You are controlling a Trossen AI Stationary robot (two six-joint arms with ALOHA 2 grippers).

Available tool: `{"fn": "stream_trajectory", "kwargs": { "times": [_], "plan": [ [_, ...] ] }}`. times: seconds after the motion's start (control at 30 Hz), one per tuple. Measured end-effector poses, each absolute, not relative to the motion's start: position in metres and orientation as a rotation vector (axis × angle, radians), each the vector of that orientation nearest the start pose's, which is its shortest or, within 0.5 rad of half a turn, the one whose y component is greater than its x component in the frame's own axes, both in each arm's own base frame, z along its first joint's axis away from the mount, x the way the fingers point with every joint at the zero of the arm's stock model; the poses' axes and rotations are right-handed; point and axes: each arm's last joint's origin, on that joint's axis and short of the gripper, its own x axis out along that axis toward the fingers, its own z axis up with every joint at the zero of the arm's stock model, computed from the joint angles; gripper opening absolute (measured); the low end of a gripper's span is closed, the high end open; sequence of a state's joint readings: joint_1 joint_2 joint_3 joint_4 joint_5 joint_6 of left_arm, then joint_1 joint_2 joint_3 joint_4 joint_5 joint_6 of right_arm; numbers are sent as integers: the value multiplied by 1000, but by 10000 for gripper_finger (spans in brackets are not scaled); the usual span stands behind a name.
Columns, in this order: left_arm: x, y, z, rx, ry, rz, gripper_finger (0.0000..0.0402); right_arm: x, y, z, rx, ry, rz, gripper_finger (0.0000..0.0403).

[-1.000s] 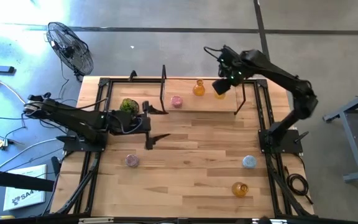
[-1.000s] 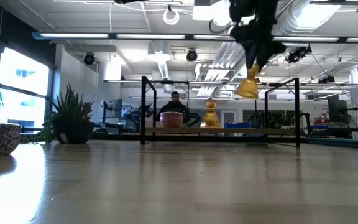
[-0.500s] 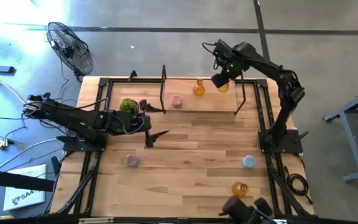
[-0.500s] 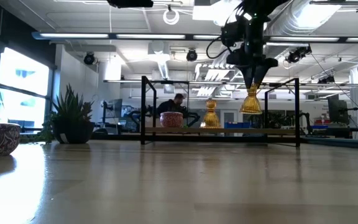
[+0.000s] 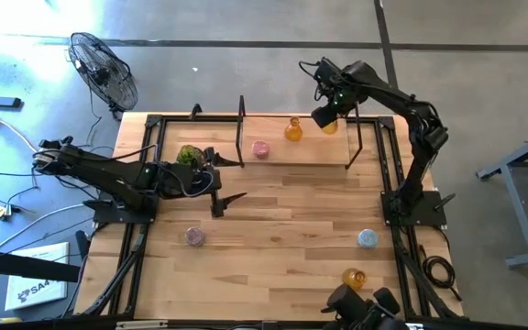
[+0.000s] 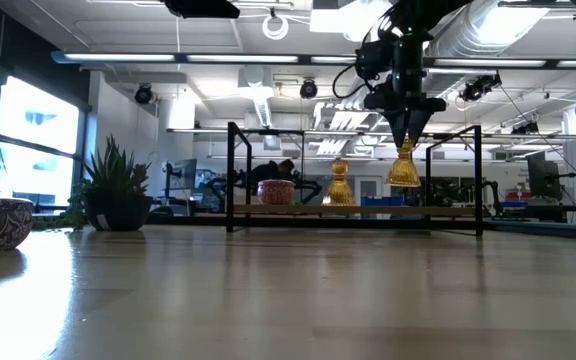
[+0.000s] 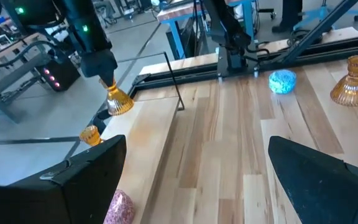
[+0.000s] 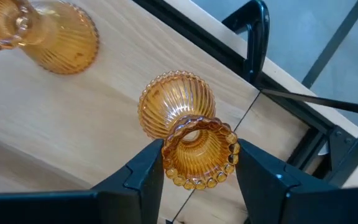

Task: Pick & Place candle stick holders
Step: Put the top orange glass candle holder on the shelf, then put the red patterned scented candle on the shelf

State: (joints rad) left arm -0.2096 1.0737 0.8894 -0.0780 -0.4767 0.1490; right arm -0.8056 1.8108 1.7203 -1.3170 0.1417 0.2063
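Observation:
An amber candle stick holder (image 6: pixel 404 168) hangs upright a little above the raised shelf (image 5: pixel 310 156) at the table's far side, with my right gripper (image 6: pixel 405 135) shut on its top. A second amber holder (image 5: pixel 292 129) and a pink one (image 5: pixel 260 148) stand on that shelf. On the table stand a pink holder (image 5: pixel 194 236), a light blue one (image 5: pixel 367 239) and an amber one (image 5: pixel 354 278). My left gripper (image 5: pixel 232 181) waits open, left of the table's middle, next to the green plant ball (image 5: pixel 189 155). My right gripper pinches the amber holder's beaded top rim (image 8: pixel 199 163) between its two fingers (image 8: pixel 153 163), one on each side. The fingers come from above, pointing down. The holder hangs upright below them, its ribbed bulb (image 8: pixel 174 107) clear of the shelf.
The shelf has a black frame with upright posts (image 5: pixel 241 124) and a top bar (image 6: pixel 353 129). Black rails (image 5: pixel 397 197) run along both table sides. A fan (image 5: pixel 104 71) stands off the far left corner. Something dark (image 5: pixel 360 307) shows at the table's near edge.
My right gripper has gone down over the shelf's right part with the amber holder. The holder hung tilted a second ago and now hangs upright and lower, still clear of the shelf. Most of this happened in the first half second.

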Motion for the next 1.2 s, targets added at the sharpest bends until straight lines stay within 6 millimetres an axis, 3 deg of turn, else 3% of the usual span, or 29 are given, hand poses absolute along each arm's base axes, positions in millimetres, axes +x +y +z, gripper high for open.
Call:
{"fn": "stream_trajectory", "kwargs": {
  "times": [0.37,0.73,1.0,1.2],
  "plan": [
    [234,-36,325,238,269,247,386,245,-261,281,665,1378,-933,161],
    [233,-37,322,243,296,226,386,248,-264,272,684,1405,-935,164],
    [233,-37,322,242,296,220,386,247,-262,272,705,1419,-916,209],
    [233,-37,322,242,302,220,386,246,-261,272,706,1428,-911,213]
  ]
}}
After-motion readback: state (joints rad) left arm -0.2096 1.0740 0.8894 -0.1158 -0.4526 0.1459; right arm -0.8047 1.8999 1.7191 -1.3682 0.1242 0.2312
